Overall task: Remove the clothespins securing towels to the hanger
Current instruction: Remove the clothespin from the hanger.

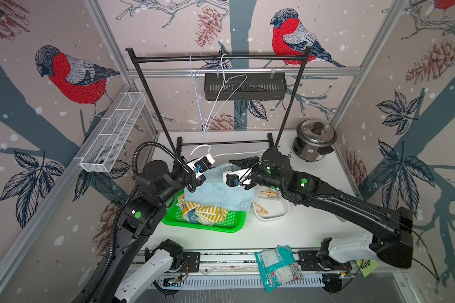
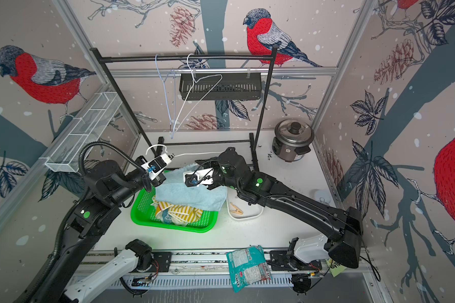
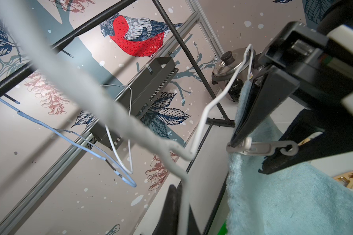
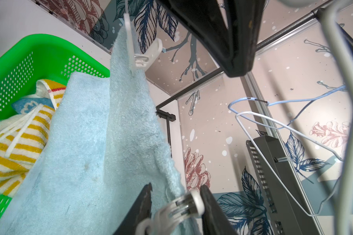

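My left gripper [image 3: 176, 189] is shut on the wire of a white hanger [image 1: 237, 153] and holds it high over the table in both top views. A light-blue towel [image 1: 221, 189] hangs from that hanger and drapes over the green basket [image 1: 221, 228]. My right gripper [image 4: 176, 193] is closing on a white plastic clothespin [image 4: 183, 205] clipped to the towel's edge, both fingers touching it. A second pale clothespin [image 4: 143, 55] pins the towel further along. The striped towel [image 1: 205, 212] and the teal towel [image 4: 27, 105] lie in the basket.
A white tray [image 1: 273, 216] beside the basket holds wooden clothespins [image 1: 260, 208]. Behind stands a black rack [image 1: 221, 58] with a blue hanger [image 1: 199, 99] and a white hanger [image 1: 229, 97]. A rice cooker [image 1: 314, 143] sits back right, a snack packet [image 1: 277, 266] at the front.
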`<state>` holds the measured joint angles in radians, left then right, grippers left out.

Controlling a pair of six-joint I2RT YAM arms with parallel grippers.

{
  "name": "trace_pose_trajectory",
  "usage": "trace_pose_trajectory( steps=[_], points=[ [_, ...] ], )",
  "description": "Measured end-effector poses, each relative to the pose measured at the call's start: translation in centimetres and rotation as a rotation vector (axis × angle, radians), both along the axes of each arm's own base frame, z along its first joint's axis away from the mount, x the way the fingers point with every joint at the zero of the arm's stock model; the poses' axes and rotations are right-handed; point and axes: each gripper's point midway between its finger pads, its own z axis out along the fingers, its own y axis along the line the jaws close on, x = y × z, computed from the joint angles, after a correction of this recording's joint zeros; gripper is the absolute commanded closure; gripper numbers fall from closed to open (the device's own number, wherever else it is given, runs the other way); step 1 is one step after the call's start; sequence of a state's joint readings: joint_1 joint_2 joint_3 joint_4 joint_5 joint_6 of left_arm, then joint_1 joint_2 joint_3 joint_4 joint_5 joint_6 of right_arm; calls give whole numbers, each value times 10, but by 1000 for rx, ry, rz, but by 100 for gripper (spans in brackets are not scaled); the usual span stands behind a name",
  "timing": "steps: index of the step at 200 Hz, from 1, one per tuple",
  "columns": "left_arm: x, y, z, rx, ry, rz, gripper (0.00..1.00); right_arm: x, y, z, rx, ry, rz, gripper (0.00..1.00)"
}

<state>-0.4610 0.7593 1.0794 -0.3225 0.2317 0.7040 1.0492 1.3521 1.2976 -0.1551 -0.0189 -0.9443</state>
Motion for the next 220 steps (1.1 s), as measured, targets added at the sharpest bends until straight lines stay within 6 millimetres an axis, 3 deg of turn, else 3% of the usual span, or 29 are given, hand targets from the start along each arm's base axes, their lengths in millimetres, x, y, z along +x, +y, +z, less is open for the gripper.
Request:
trace_pose_trajectory(
  steps=[44, 85, 152, 192, 220],
  points=[
    [0, 0, 0, 0, 1, 0, 100, 0, -1, 3, 6, -8, -6, 74],
    [2, -1, -2, 2, 9, 0, 100, -1, -1, 8, 16, -16, -9, 89],
    [5, -3, -9, -2, 32, 1, 100, -6, -3, 18, 52, -2, -7, 92],
    [8, -4, -17, 7, 50, 2, 100, -16, -4, 42, 146, 31, 27, 92],
    [8, -4, -20, 8, 57, 3, 100, -20, -7, 48, 182, 75, 29, 93]
  ],
)
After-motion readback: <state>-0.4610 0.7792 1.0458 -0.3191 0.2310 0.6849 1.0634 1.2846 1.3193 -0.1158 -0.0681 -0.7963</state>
